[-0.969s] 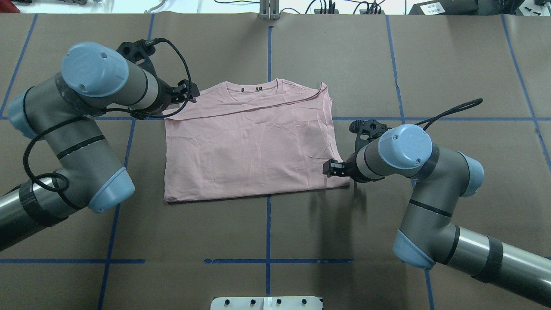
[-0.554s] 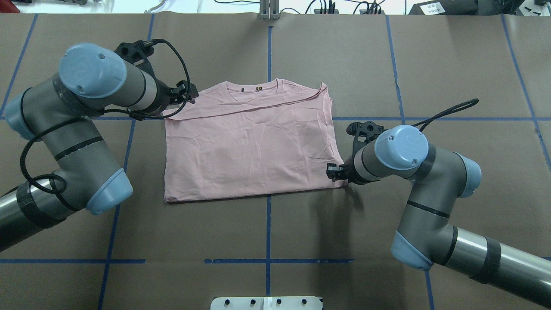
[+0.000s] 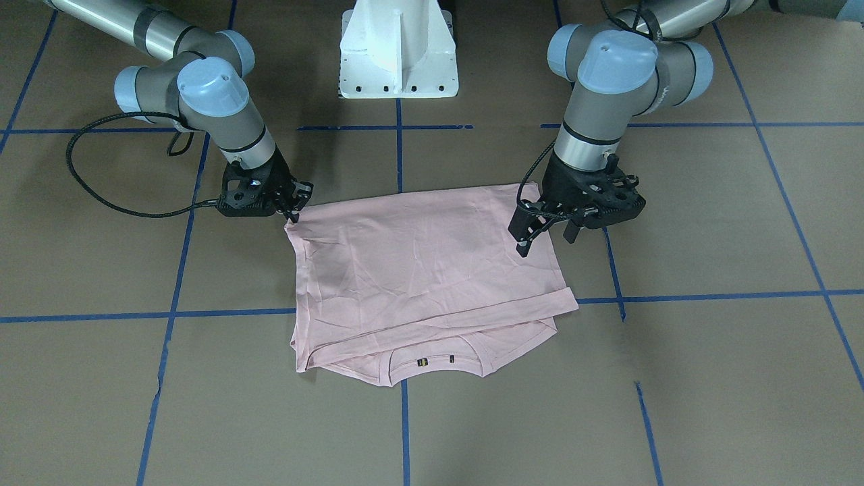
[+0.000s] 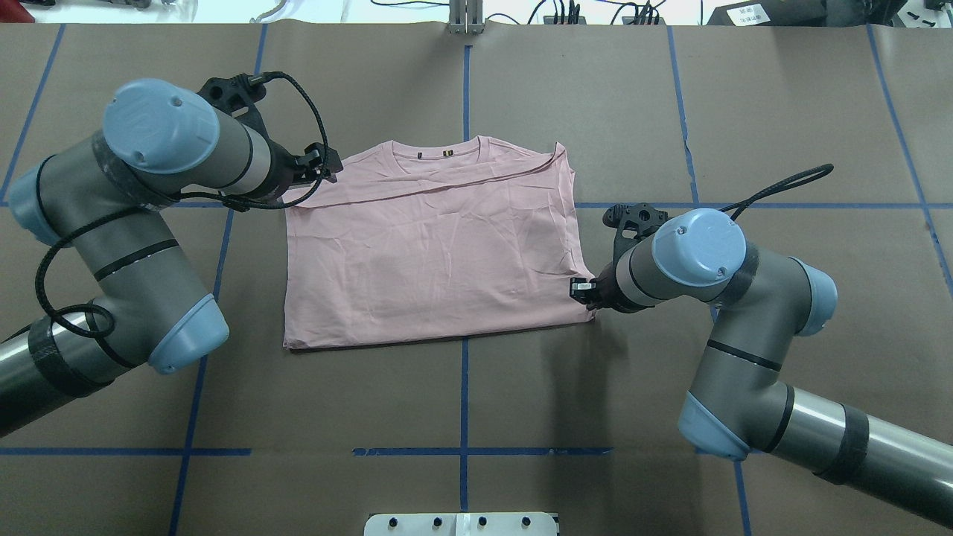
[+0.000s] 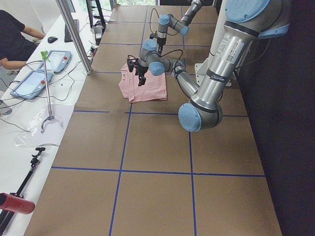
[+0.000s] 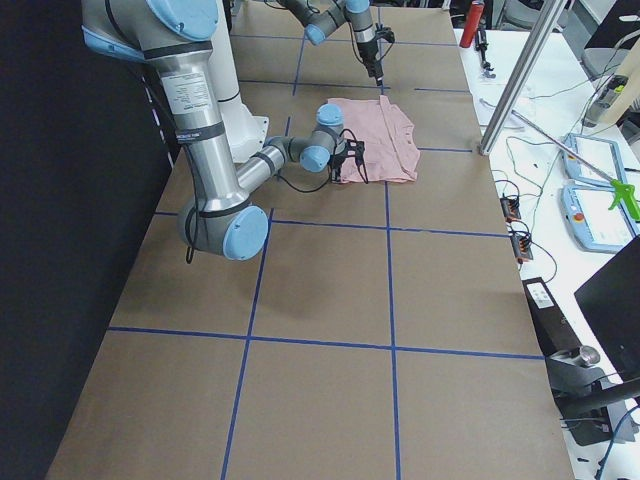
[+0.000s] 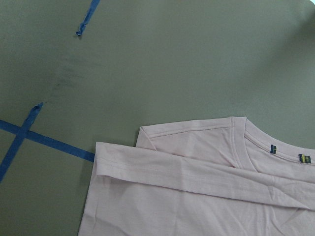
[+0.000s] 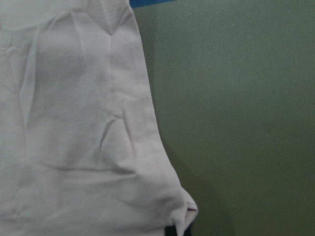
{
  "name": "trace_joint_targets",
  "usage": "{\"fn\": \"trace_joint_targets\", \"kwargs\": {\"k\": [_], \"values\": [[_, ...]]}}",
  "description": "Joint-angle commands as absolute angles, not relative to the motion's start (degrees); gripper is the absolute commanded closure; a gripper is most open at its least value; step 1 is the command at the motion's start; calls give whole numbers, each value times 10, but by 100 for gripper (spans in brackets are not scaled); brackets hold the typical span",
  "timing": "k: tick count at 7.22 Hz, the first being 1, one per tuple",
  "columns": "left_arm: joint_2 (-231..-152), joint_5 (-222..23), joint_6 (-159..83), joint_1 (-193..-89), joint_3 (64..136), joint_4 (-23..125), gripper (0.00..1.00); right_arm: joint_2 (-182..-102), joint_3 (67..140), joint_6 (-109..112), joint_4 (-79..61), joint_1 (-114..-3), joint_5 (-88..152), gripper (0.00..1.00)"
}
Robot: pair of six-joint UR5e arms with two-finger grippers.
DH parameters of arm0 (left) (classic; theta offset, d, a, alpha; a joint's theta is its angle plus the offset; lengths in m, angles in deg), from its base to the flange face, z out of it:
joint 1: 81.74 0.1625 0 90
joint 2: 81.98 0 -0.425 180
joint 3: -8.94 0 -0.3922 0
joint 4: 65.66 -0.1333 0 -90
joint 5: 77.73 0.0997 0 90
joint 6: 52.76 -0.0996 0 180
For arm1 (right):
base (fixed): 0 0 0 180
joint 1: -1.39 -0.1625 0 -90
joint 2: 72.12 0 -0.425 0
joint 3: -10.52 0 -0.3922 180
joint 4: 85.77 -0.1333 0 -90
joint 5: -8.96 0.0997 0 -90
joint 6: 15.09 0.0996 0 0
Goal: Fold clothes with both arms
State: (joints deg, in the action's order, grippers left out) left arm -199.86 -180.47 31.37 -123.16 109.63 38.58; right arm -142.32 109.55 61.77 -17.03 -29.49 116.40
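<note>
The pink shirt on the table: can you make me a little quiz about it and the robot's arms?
1. True or false: the shirt lies with its collar on the side away from the robot.
2. Pick one. The right pincer is: A) holding a cup, B) pinching a corner of the shirt, C) pointing at the ceiling.
3. Fill the gap: the left pincer hangs ____ (open or shut) above the shirt's edge.
Key: 1 true; 2 B; 3 open.
</note>
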Motion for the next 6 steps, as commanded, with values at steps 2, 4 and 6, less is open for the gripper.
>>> {"fn": "trace_joint_targets", "kwargs": {"k": [2, 4, 6], "values": [[-1998, -1803, 332, -1219, 1108, 386, 0, -1528, 1236, 629, -128, -276, 1168, 100], [-1998, -1802, 341, -1206, 1121, 386, 0, -1607, 1305, 685, -104, -198, 1185, 100], [-1995, -1799, 359, -1188, 1132, 386, 0, -1665, 1351, 782, -104, -77, 1171, 100]]}}
